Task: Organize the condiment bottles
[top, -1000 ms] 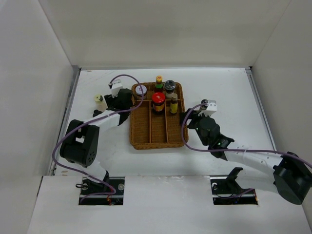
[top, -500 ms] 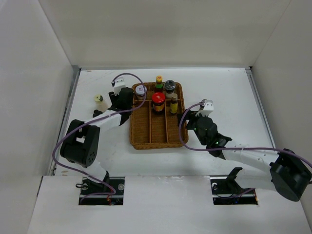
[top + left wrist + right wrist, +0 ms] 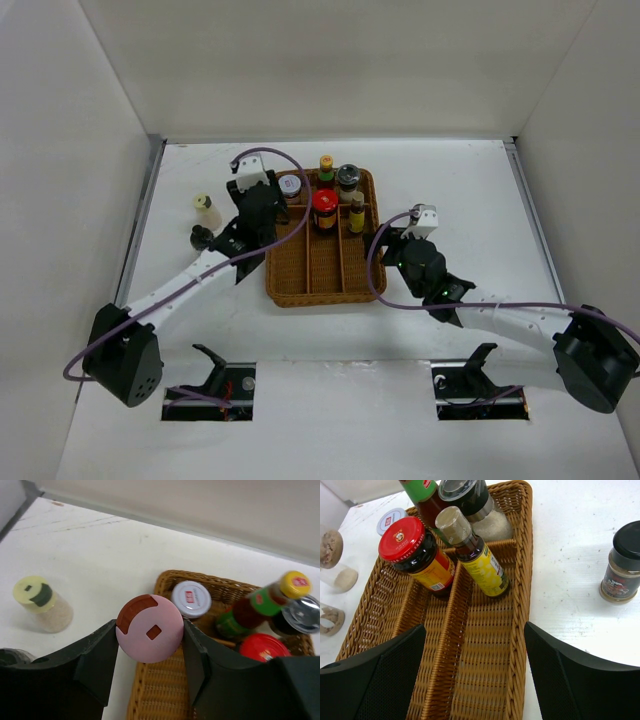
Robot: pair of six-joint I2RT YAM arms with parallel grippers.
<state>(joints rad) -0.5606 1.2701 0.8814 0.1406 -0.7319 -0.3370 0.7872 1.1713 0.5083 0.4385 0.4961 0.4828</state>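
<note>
Left gripper (image 3: 150, 636) clamped on pink-capped bottle (image 3: 148, 622), at the far-left corner of the tray (image 3: 165, 690), over or just outside the wicker rim; cannot tell which. White-capped jar (image 3: 191, 599) just beside it, inside the left lane. Right gripper (image 3: 474, 630) spread wide, holding nothing, hovering over the tray's right lanes.

Probable step: seating the pink bottle in the left lane. Shift inward past the rim, keep upright, lower into the bare stretch on the near side of the white jar, and let go only once settled on the weave. Beware the uneven woven floor, apt to tip a narrow base.

Red-capped jar (image 3: 415, 555) and tan-capped bottle (image 3: 475, 555) upright at the tray's far end. Cream-capped shaker (image 3: 37, 602) out on the table at left, black-capped jar (image 3: 622, 565) out at right.

Plain white table (image 3: 460, 180), faintly scuffed, boxed in by blank white walls (image 3: 330, 60) on three sides.
</note>
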